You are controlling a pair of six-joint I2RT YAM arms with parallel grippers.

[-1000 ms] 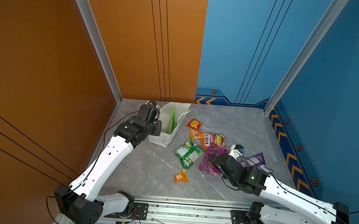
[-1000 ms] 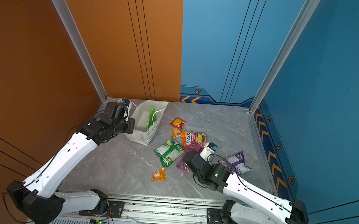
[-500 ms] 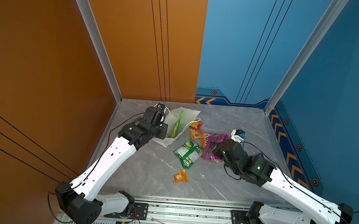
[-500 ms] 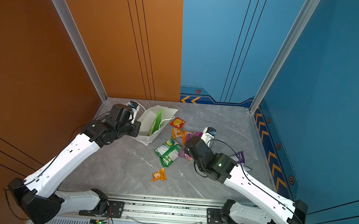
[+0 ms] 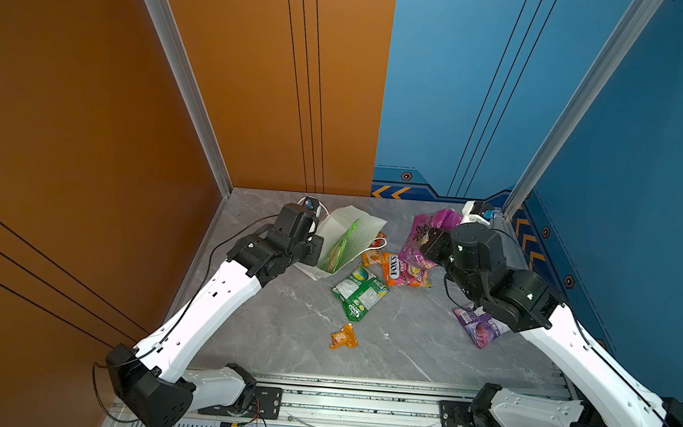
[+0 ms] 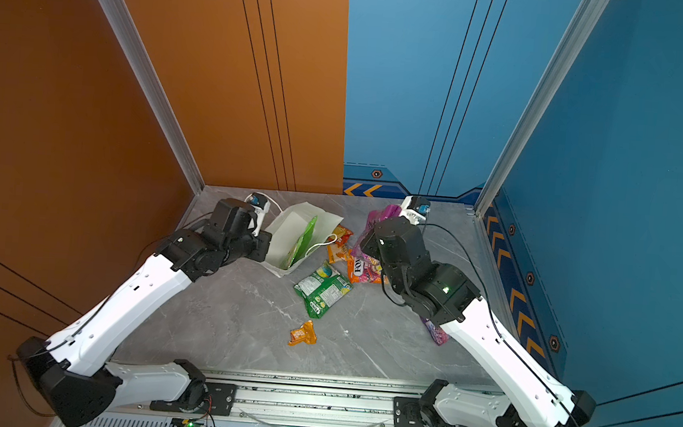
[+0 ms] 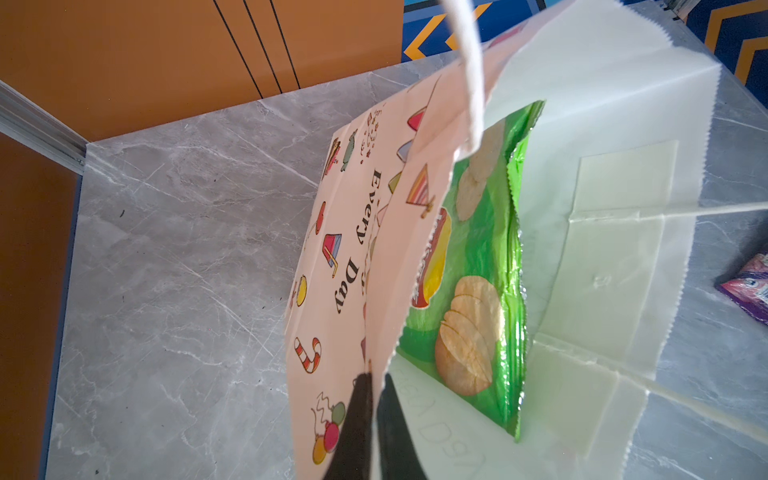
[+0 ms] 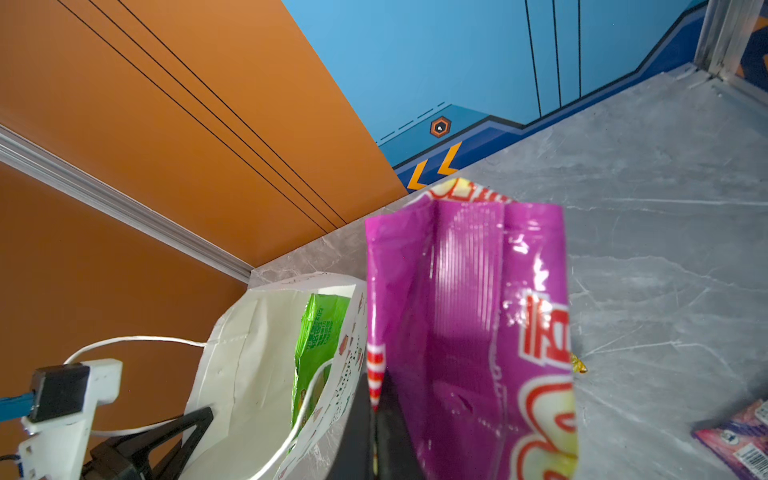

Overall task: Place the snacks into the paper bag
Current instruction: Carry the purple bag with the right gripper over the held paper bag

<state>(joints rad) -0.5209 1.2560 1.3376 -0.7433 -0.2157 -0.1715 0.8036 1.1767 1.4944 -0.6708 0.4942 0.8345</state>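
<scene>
In both top views the bag stands tilted at the far left of the table. Its mouth is open, and the chips stand on edge inside. The left arm reaches the bag's left rim. The right arm holds the purple pack off the table, to the right of the bag. The Fox's pack lies flat near it. An orange pack lies just beside the bag, and the green-white pack is at mid-table. A small orange pack lies nearer, and a small purple pack sits partly under the right arm.

In the left wrist view the left gripper is clenched on the bag's rim, with the paper pinched between its fingers (the printed "Every Day" side faces outward). The chips lean inside the bag.

In the right wrist view the right gripper is clamped on one edge of the purple pack, which hangs upright. The open bag stands just beside it to the left, with the chips showing in its mouth.
</scene>
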